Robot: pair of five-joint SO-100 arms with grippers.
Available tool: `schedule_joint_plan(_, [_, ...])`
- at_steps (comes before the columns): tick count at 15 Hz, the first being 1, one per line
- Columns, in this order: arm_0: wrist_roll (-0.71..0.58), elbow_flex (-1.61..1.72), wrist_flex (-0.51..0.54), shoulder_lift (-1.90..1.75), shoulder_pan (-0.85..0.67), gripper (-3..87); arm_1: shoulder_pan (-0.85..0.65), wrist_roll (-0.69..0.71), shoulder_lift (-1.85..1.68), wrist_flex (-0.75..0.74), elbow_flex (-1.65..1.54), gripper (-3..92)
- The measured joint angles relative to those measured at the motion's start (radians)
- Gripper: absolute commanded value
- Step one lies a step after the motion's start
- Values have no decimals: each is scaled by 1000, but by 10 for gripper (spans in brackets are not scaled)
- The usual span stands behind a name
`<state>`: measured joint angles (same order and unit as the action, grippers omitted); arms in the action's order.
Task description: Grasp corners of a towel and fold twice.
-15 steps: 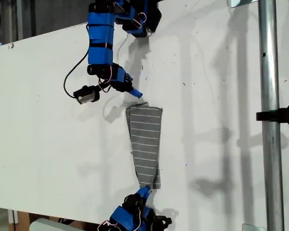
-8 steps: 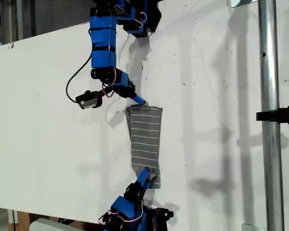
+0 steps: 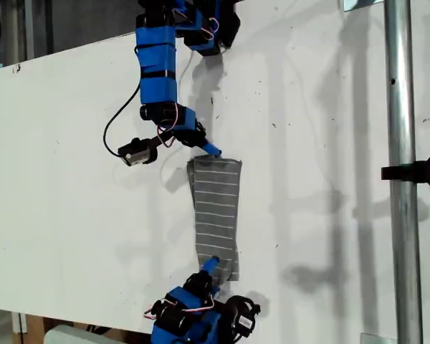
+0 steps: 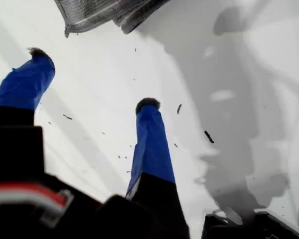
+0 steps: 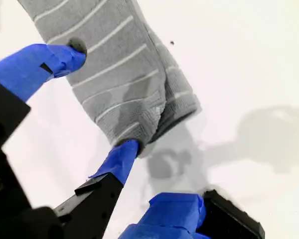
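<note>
Exterior view: towel (image 3: 216,215) lies as a narrow folded strip mid-table (image 3: 72,179), one arm at each end. First wrist view: my first gripper (image 4: 92,79) open, empty, just short of the towel's edge. Second wrist view: my second gripper (image 5: 102,97) open, straddling a corner (image 5: 134,132), not clamped. Judging: first fold done, second left.

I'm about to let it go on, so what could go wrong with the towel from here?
1. My second hand is open over the bunched end of the towel; closing might pinch only one layer.
2. My first hand is open short of the far end, so it might close on the bare table.
</note>
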<state>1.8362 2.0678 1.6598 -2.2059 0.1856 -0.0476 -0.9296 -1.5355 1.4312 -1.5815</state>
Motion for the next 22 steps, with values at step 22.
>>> schedule_joint_plan(22, [192,1048,-379,-1253,535,-7,-34,-474,-1207,41,-974,442])
